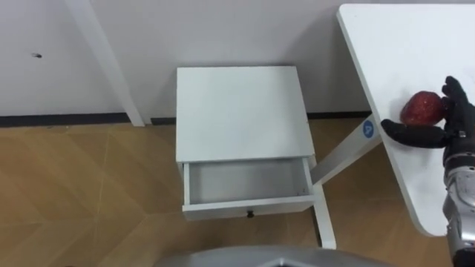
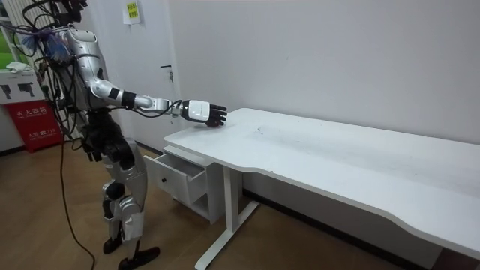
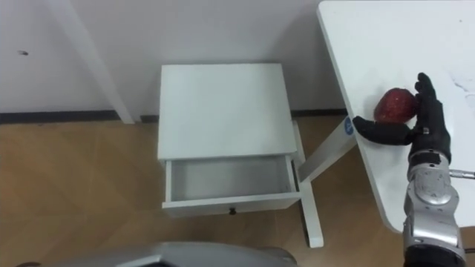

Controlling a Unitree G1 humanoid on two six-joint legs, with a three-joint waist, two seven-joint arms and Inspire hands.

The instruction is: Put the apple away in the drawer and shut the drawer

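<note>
A red apple (image 1: 423,107) lies near the left edge of the white table (image 1: 401,44). My right hand (image 1: 451,132) is at it, open: the thumb reaches along the near side of the apple and the straight fingers stand at its right side. In the room view that hand (image 2: 204,112) is stretched out over the table's corner. Ahead of me, the white cabinet (image 1: 241,111) has its drawer (image 1: 249,210) pulled out, and the drawer's inside is bare. My left hand (image 2: 89,146) hangs by my hip.
The table's slanted white leg (image 1: 343,154) runs down next to the cabinet's right side. A white post (image 1: 104,59) leans against the wall behind the cabinet on the left. Wooden floor (image 1: 82,185) lies to the left of the cabinet.
</note>
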